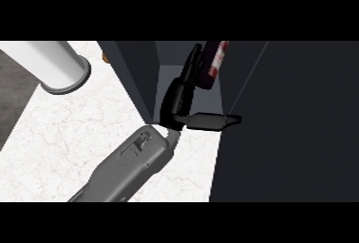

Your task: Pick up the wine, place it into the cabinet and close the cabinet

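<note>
One left hand (179, 102), fingers straight and thumb spread, rests against the wine (214, 66) inside the cabinet (133, 71).

The wine (216, 61) and a hand (179, 97) fill the cabinet's (133, 76) narrow opening; left of it, the tabletop (63, 142) lies open apart from a white cylinder (56, 64).

White marbled counter (63, 142) with a dark cabinet (280, 118) and, perhaps, a white canister (60, 66).

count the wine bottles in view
1: a wine bottle stands inside the open cabinet, toward its back, just right of the fingers of the black hand. The hand and the cabinet's dark interior could hide others.
</note>
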`<move>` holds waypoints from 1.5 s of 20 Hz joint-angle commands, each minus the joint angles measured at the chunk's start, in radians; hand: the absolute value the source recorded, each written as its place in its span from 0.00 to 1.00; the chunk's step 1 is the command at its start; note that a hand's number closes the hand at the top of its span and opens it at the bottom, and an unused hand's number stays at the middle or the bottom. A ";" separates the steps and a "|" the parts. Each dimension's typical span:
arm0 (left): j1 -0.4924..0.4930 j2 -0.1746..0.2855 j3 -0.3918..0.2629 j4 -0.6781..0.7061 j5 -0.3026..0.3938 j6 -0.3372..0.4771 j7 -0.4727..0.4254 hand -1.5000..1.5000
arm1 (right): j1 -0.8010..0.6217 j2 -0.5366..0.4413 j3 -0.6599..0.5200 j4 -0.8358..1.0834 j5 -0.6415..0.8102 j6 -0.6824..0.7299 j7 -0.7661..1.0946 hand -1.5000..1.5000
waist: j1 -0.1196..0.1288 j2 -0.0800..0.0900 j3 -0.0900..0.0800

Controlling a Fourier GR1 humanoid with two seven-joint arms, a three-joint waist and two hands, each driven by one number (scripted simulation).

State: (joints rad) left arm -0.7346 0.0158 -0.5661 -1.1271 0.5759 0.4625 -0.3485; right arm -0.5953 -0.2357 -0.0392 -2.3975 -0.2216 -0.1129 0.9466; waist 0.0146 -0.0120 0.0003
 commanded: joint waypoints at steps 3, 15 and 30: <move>0.188 -0.015 -0.169 -0.280 0.007 0.202 -0.006 0.00 | 0.049 0.023 0.052 -0.047 0.015 0.004 -0.017 0.00 | -0.010 0.006 0.000; 0.543 0.137 -0.309 -0.745 -0.077 0.234 0.076 1.00 | -0.041 -0.015 0.024 0.002 0.032 -0.035 0.016 0.00 | -0.005 0.008 -0.001; 0.855 0.533 -0.172 -1.033 0.058 -0.085 -0.049 1.00 | -0.039 0.096 0.245 -0.050 -0.141 0.026 0.060 1.00 | 0.005 0.008 -0.003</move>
State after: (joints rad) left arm 0.0640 0.4699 -0.8048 -2.1081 0.5725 0.4611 -0.3670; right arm -0.6378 -0.1931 0.1499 -2.3991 -0.2267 -0.0785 0.9511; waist 0.0161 -0.0040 -0.0010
